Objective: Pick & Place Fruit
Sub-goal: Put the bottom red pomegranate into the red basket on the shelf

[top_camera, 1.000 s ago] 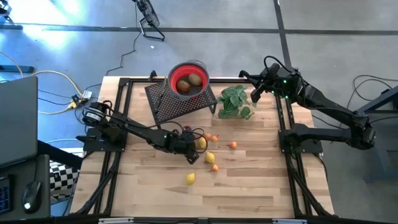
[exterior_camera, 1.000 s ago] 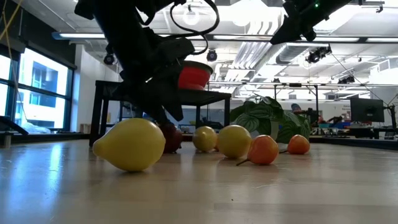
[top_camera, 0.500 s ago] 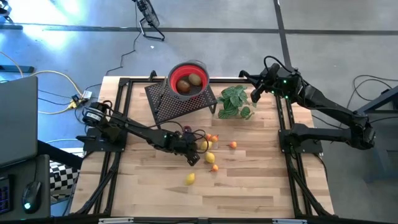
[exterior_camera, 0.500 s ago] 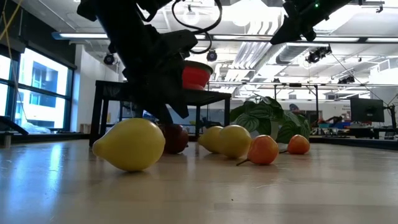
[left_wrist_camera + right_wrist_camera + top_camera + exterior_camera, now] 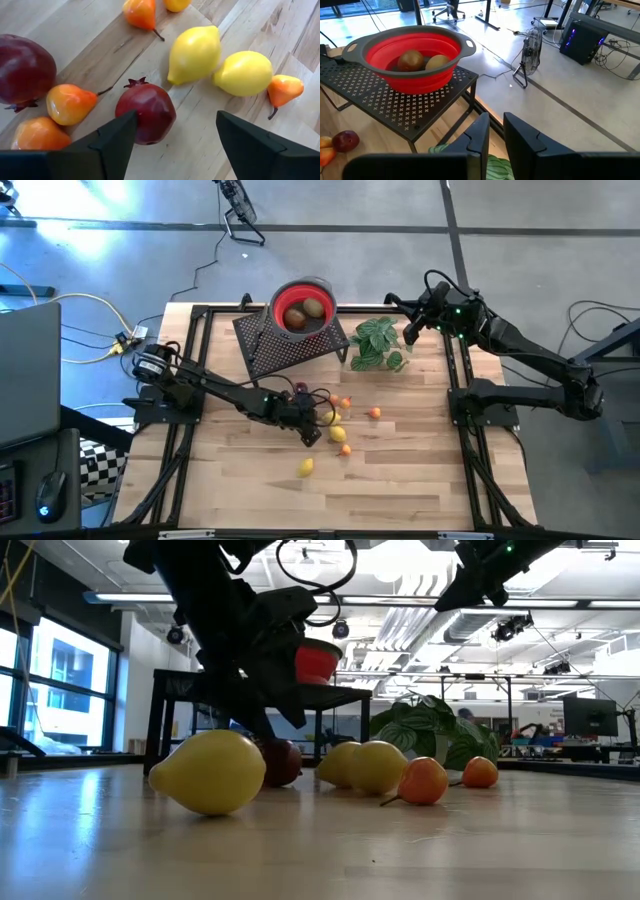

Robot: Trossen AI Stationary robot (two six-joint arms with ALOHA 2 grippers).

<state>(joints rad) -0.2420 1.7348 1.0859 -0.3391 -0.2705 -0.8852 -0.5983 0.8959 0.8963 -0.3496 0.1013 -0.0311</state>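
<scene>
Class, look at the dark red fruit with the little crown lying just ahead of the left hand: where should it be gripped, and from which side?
Grip the dark red fruit across its round middle, from above, the crown left clear. The left hand is open, but this fruit lies nearer one finger, so centre over it first.

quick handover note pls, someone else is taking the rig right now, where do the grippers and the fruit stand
Left gripper: open, low over the fruit cluster mid-table, jaws either side of a dark red fruit, nothing held.
Right gripper: fingers nearly together, empty, parked high at the far right of the table, by the leafy plant.
Done: two brownish fruits sit in the red bowl on the black mesh stand.
Left: the loose pieces on the wood, including two lemons side by side, small orange ones, a second dark red one and a lone lemon nearer the front edge.
</scene>
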